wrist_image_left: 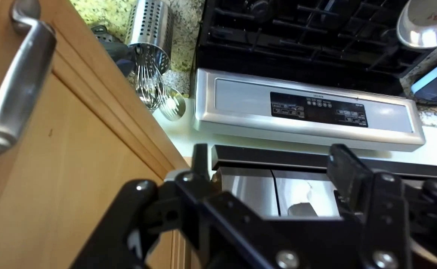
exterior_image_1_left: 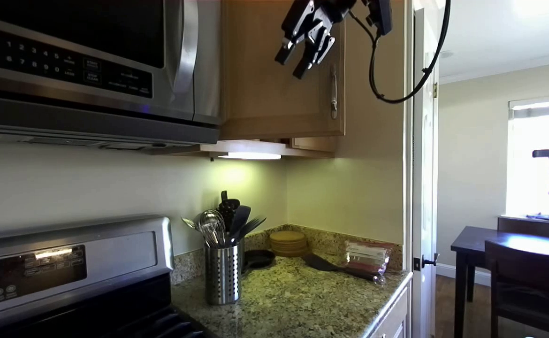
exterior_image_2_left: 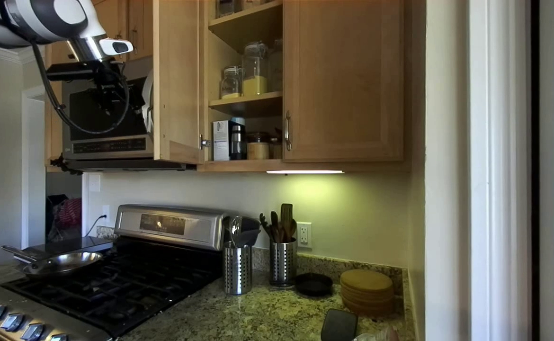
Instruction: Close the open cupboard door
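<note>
Jaws wide, the gripper (wrist_image_left: pixel 272 161) hangs mid-air beside the edge of the open cupboard door (wrist_image_left: pixel 69 164)

In both exterior views, pale walls (exterior_image_1_left: pixel 345 197) meet above the back corner of the speckled bench (exterior_image_1_left: pixel 298 293), and a lit lamp (exterior_image_1_left: pixel 251 156) over its back edge washes them yellow-green. An outlet (exterior_image_2_left: pixel 304 235) sits above that edge. Past the front edge's far corner, in an exterior view, stands a white door (exterior_image_1_left: pixel 425 188); well beyond, a dark table (exterior_image_1_left: pixel 476 237) and chair (exterior_image_1_left: pixel 532 286) stand near a glaring window (exterior_image_1_left: pixel 532 173). The floor (exterior_image_1_left: pixel 445 293) looks like brown wood, though little of it shows.
</note>
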Controlling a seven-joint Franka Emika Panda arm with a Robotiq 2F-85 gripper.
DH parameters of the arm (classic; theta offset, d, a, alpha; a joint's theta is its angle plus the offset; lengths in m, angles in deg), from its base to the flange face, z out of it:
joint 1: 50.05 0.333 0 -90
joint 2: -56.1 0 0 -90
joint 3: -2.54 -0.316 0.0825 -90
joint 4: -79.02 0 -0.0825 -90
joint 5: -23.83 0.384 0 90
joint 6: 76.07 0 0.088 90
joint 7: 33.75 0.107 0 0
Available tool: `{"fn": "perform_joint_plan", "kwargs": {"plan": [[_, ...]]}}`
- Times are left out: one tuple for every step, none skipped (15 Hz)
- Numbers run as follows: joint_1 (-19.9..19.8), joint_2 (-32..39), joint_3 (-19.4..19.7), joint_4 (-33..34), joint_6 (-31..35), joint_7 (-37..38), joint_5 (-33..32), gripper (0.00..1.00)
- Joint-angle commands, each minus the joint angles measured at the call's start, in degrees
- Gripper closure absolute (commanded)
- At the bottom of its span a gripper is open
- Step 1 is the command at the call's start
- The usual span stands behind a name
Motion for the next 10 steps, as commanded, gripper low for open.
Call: {"fn": "perform_joint_plan", "kwargs": {"plan": [[-0.4,1.5,1.1,1.4,2.7,-0.5,-2.8,0.48],[-0.8,1.6,1.7,-0.5,5.2,-0.9,-3.6,0.56],[-1.5,1.5,1.8,-1.3,6.7,-0.5,-5.2,0.62],[-2.1,1.7,2.0,-2.1,8.2,0.0,-6.7,0.69],[-2.7,2.0,2.2,-2.8,9.5,0.5,-8.3,0.75],[-3.3,2.5,2.3,-3.4,10.7,0.9,-9.8,0.81],[-3.8,2.8,2.5,-4.0,11.8,1.2,-11.1,0.88],[-4.3,3.0,2.5,-4.6,12.9,1.8,-12.6,0.94],[-4.8,3.3,2.6,-4.9,13.6,2.2,-13.9,0.95],[-5.3,3.5,2.6,-5.2,14.3,2.7,-15.1,0.97]]}}
